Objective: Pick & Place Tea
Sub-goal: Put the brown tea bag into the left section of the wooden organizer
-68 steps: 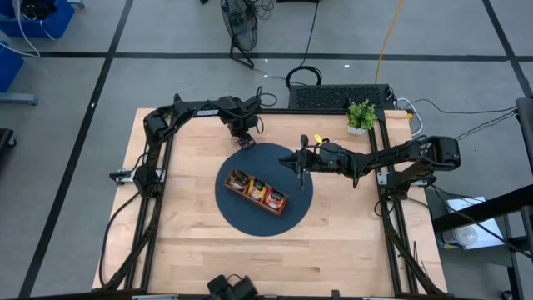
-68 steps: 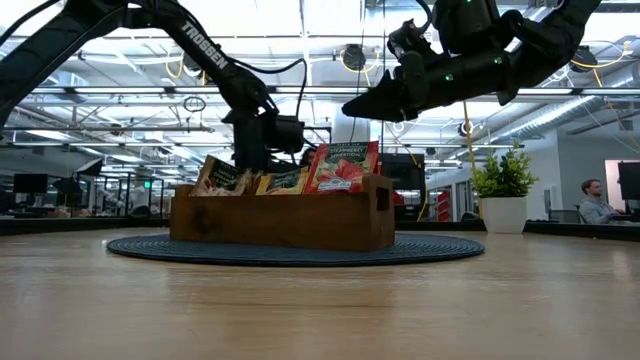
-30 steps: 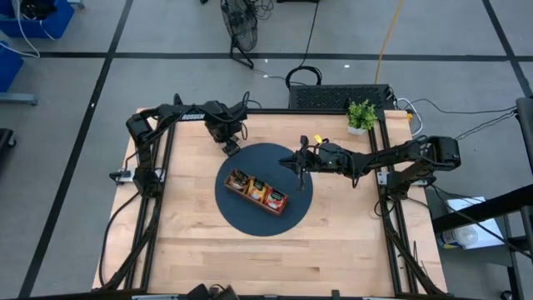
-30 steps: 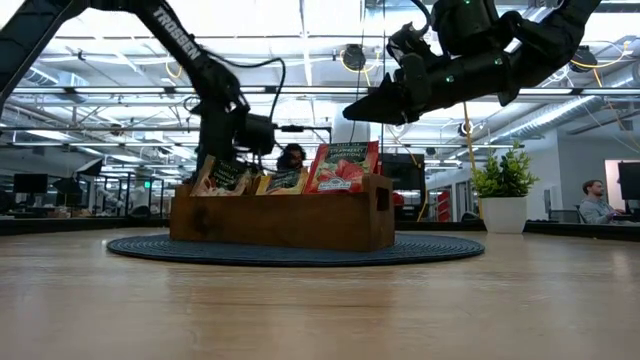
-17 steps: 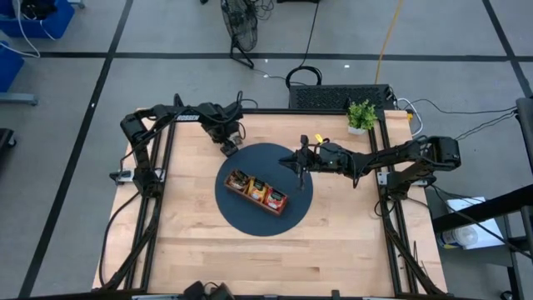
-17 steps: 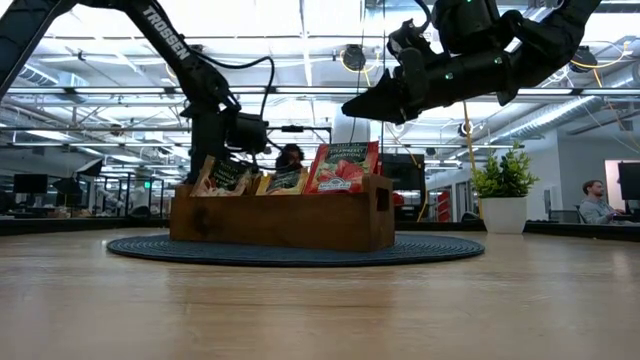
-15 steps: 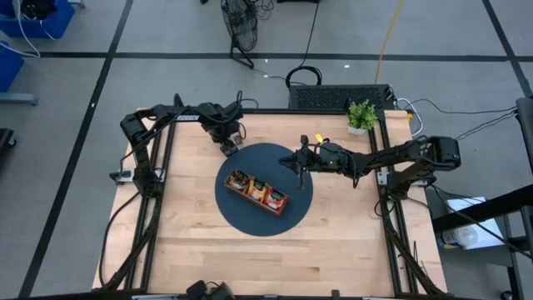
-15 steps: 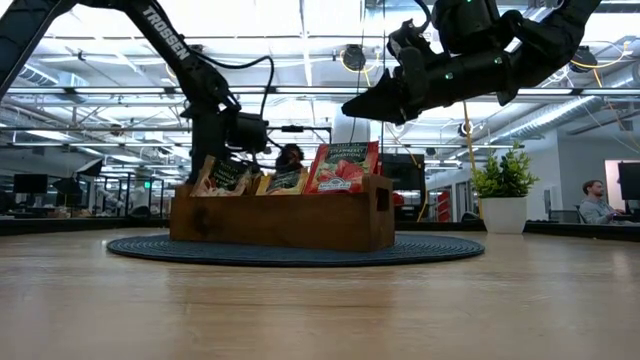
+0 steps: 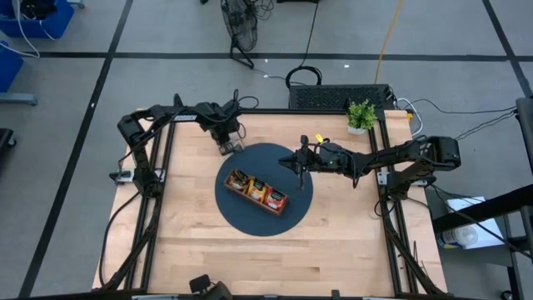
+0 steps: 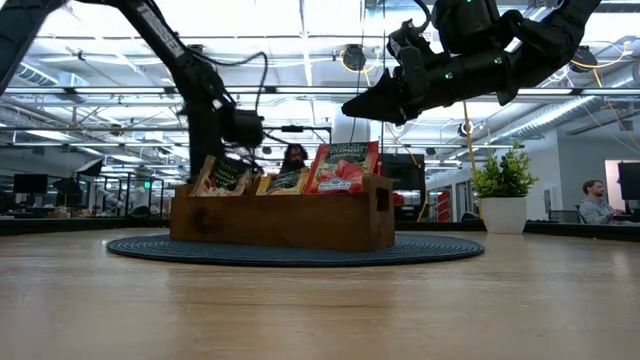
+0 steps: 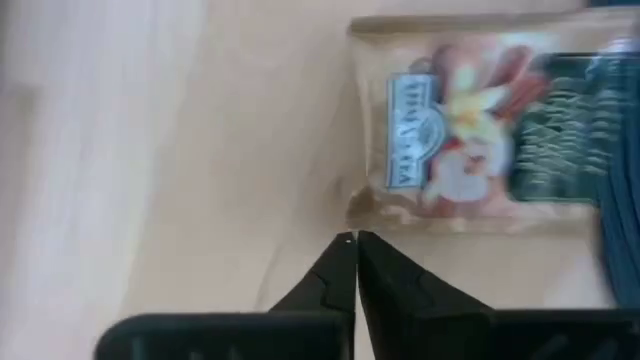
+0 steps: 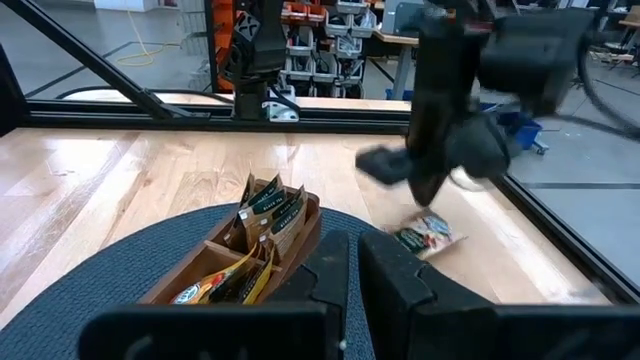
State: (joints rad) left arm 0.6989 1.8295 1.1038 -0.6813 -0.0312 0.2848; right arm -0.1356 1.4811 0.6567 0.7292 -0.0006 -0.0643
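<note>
While one loose tea sachet point(image 11: 480, 130) lies flat on my desk point(image 9: 191, 233) just off the round mat point(image 9: 241, 218), the rest stand in the wooden tray point(image 10: 280, 220). My left hand point(image 9: 226, 148) hangs over it, pinched closed and empty. Right hand point(image 9: 300, 173), closed and empty too, hovers above the mat.

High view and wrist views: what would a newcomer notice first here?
The wooden tray of upright tea sachets, sitting on the round dark mat at the table's centre. A brown-and-white sachet lies flat on the wood by the mat's far-left edge, just ahead of the shut, empty left end effector. The right end effector, also shut, hangs over the mat.
</note>
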